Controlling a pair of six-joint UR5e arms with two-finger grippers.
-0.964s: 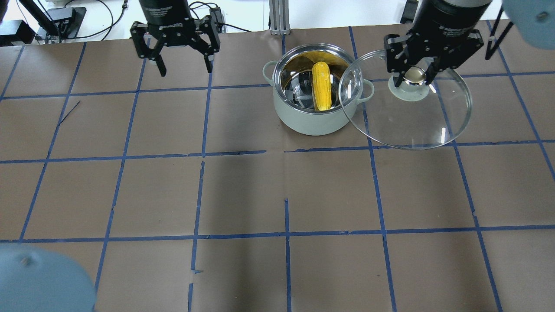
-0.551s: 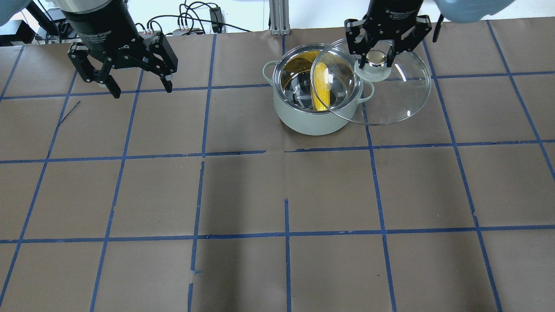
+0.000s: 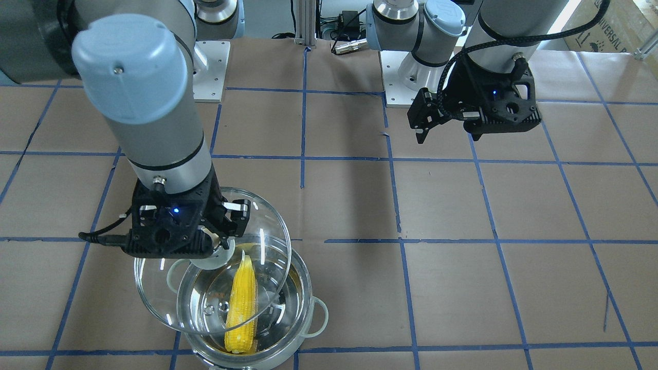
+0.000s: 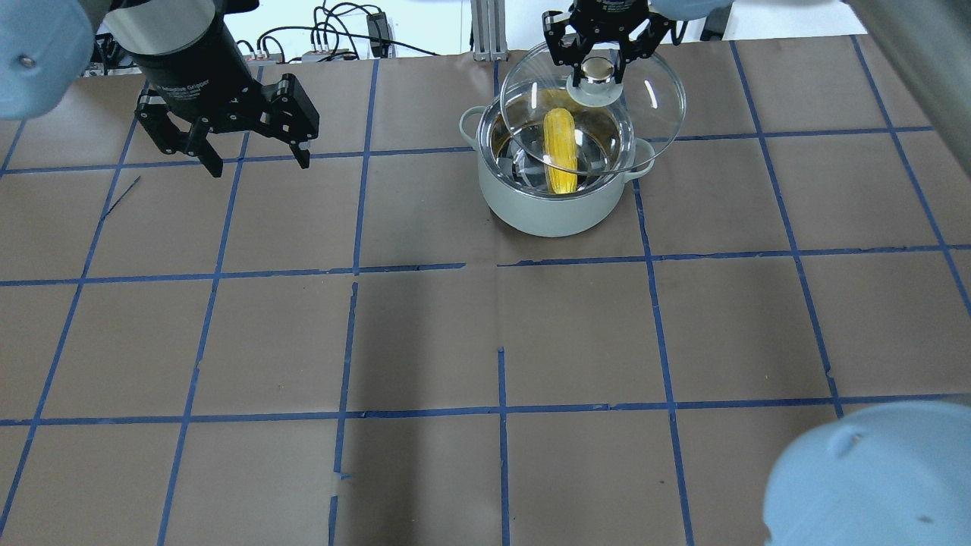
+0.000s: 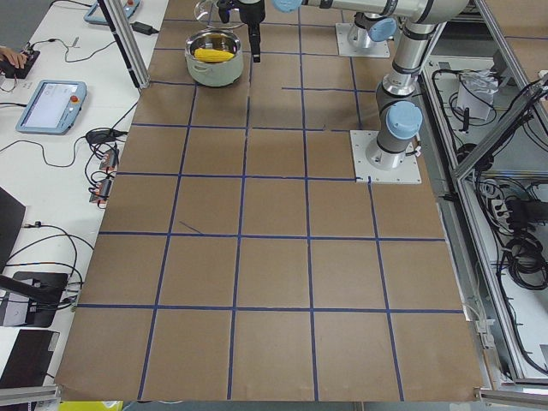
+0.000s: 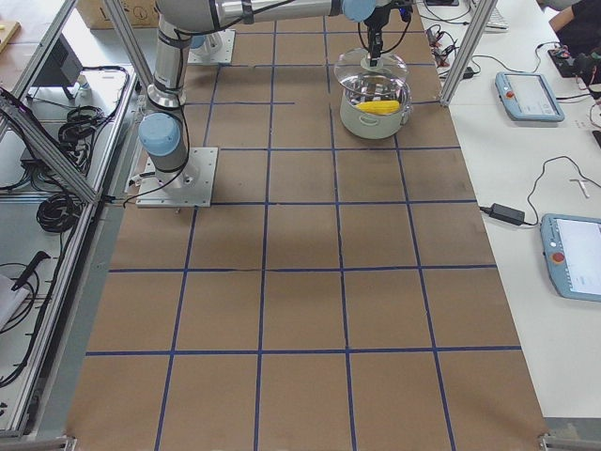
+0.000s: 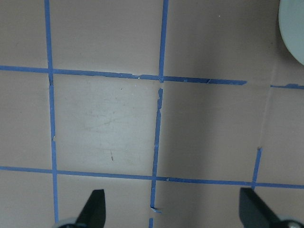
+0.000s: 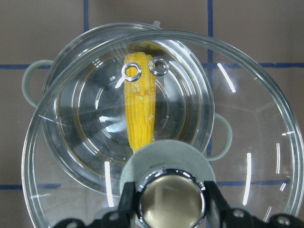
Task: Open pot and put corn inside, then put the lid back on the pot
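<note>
The steel pot (image 4: 546,216) stands at the table's far middle, with the yellow corn (image 4: 561,152) lying inside it. My right gripper (image 4: 599,72) is shut on the knob of the glass lid (image 4: 645,98). It holds the lid in the air above the pot, offset toward the far right. In the right wrist view the lid (image 8: 256,142) overlaps most of the pot (image 8: 31,78), and the corn (image 8: 140,118) shows through the glass. My left gripper (image 4: 259,165) is open and empty, left of the pot; it also shows in the left wrist view (image 7: 173,209).
The brown paper table cover (image 4: 501,341) carries a blue tape grid. Cables and an aluminium post (image 4: 485,30) sit beyond the far edge. The pot's wall (image 7: 294,28) shows at the top right of the left wrist view.
My right gripper has carried the lid leftward from beside the pot to above it. My left gripper has moved left, away from the pot, and stayed open.
</note>
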